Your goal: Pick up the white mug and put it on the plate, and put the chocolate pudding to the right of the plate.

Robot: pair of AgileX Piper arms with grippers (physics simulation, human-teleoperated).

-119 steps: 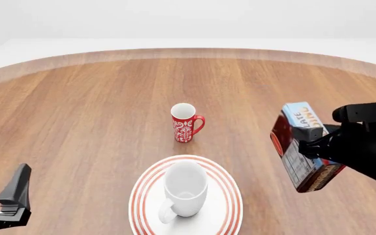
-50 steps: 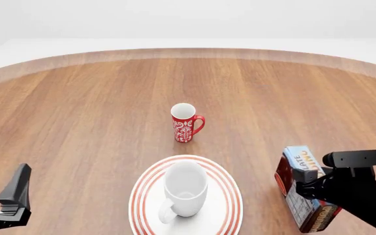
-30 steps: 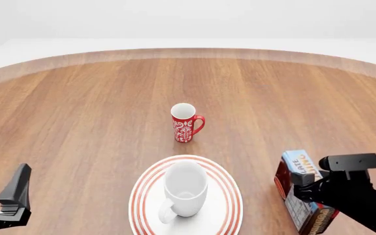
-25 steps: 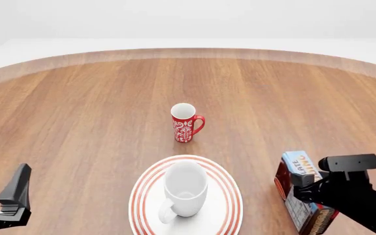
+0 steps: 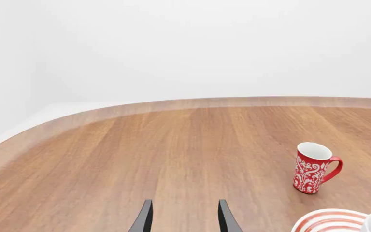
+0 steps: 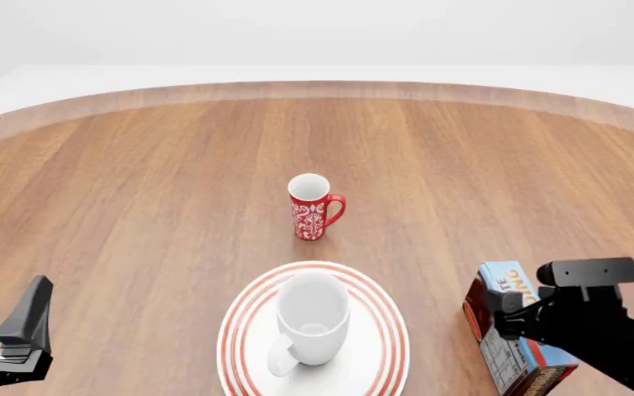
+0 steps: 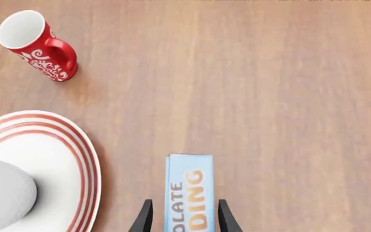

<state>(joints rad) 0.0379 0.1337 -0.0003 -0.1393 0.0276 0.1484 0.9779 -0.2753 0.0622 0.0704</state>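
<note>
Pudding box (image 6: 512, 330), light-blue face with orange lettering, dark sides, standing right of the plate (image 6: 383, 330); right gripper (image 7: 183, 217) open around it; white mug (image 6: 313, 318) sitting upright on plate; left gripper (image 5: 183, 220) idling, jaws spread.

— Right arm?
— Low at the near right. Right gripper (image 7: 184, 217) pointed downward, fingers set either side of the chocolate pudding (image 7: 189, 192).
— Left arm?
— Near left corner. Left gripper (image 5: 183, 218) parted, nothing between its fingers.

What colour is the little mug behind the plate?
The mug is red with a white swirly pattern and white inside, clearest in the right wrist view.
</note>
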